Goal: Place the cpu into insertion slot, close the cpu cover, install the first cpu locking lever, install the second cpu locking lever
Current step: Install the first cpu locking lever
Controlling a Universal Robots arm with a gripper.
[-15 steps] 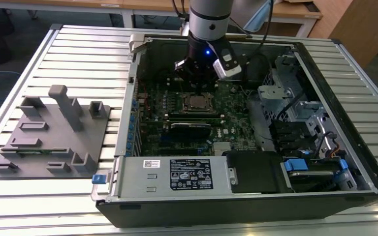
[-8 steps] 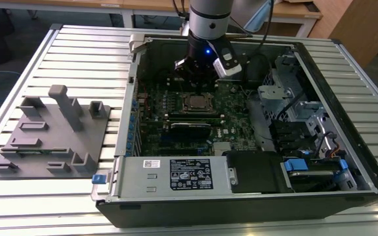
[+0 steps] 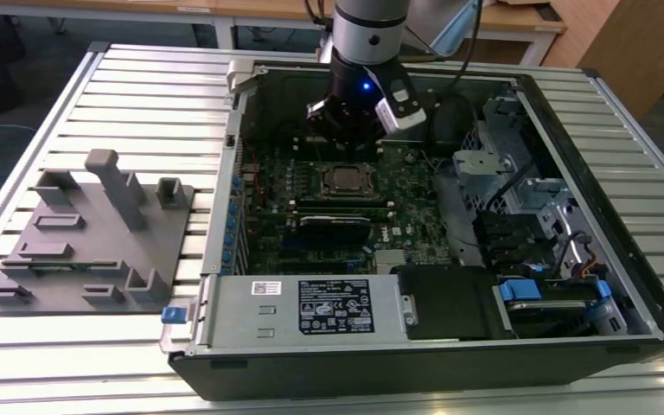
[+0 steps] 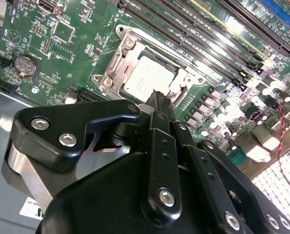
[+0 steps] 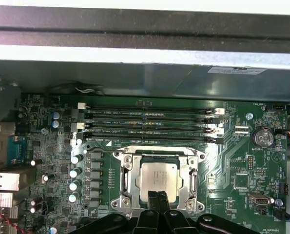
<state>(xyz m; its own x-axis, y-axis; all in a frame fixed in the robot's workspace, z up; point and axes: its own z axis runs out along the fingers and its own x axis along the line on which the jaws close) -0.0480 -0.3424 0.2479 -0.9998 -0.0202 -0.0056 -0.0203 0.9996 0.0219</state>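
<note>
1. Plainly, the first step looks done. In the first wrist view the cpu [image 5: 160, 180] lies flat in the insertion slot [image 5: 119, 202], its dull grey top squarely in the middle.
2. The cpu cover [image 5: 127, 180] seems to be down as well. Its shiny frame lies around the chip, which shows through the window. I judge the second step finished or very nearly so.
3. I cannot make the locking levers out from the frame's bright edges, so I cannot tell whether either one is hooked down.
4. The fingers [image 4: 157, 105] are drawn together with nothing between them. Their tips hang just above the socket's edge, close to the cpu [image 4: 147, 80]. Whether they touch the metal I cannot say.
5. Around the socket, the long black memory slots [image 5: 149, 124] run just beside one edge. A row of small capacitors [image 5: 76, 170] stands beside another, and a coin battery [image 5: 263, 138] sits further off on the green board.
6. In the exterior view the open computer case [image 3: 609, 285] lies on the slatted table [image 3: 136, 78], with the arm reaching down into it. The case walls, a drive cage [image 3: 488, 169] and the power supply [image 3: 303, 307] hem the board in. A grey fixture [image 3: 90, 233] rests well apart, on the exterior view's left.
</note>
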